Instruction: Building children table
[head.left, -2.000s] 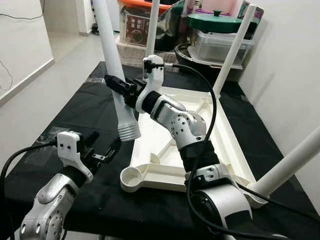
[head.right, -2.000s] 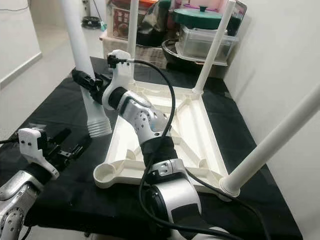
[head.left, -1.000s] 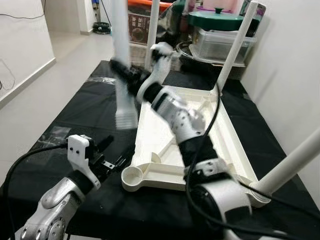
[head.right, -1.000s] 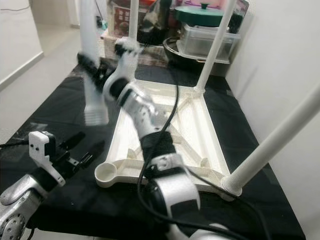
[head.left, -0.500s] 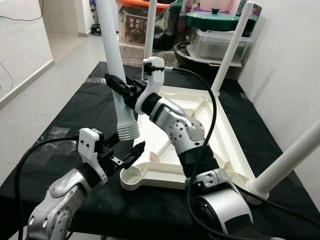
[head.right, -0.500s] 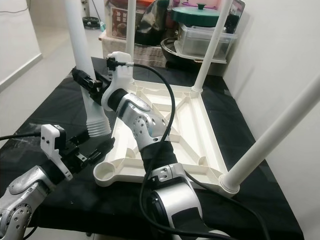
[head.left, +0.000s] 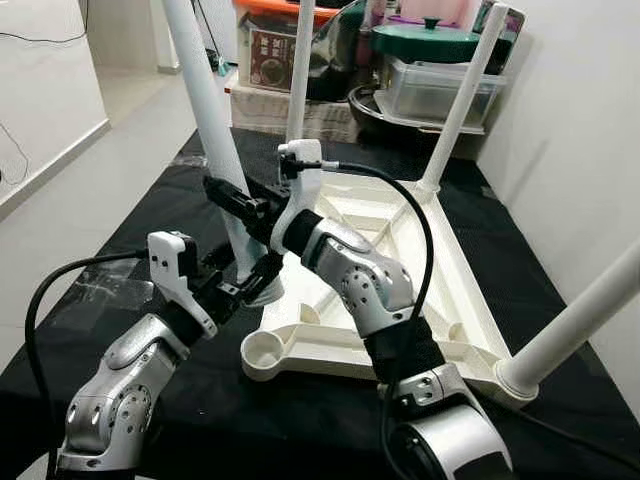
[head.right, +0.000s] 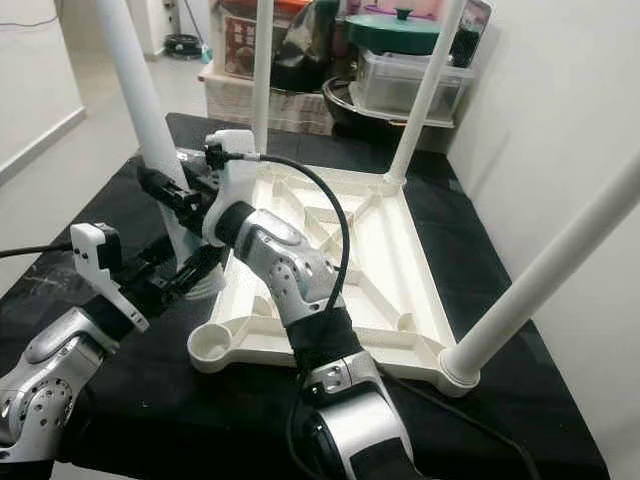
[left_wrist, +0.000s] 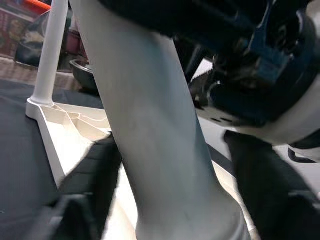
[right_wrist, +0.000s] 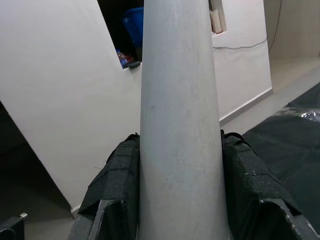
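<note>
Pincers (head.left: 232, 200) clamped around loose leg (head.left: 205, 120)

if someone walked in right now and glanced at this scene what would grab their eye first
Most striking is the upturned white tabletop on the black-covered table, three legs already poking up from its corners. Beside its near-left corner, the right gripper clamps the fourth leg mid-shaft, while the left gripper closes in around its threaded lower end, just short of the empty socket.

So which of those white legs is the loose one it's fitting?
Find the upturned white tabletop on the black cloth. Three legs already stand in its corners. The loose leg stands beside its near-left edge, pinched in the right gripper, with the left gripper at its ridged base.
</note>
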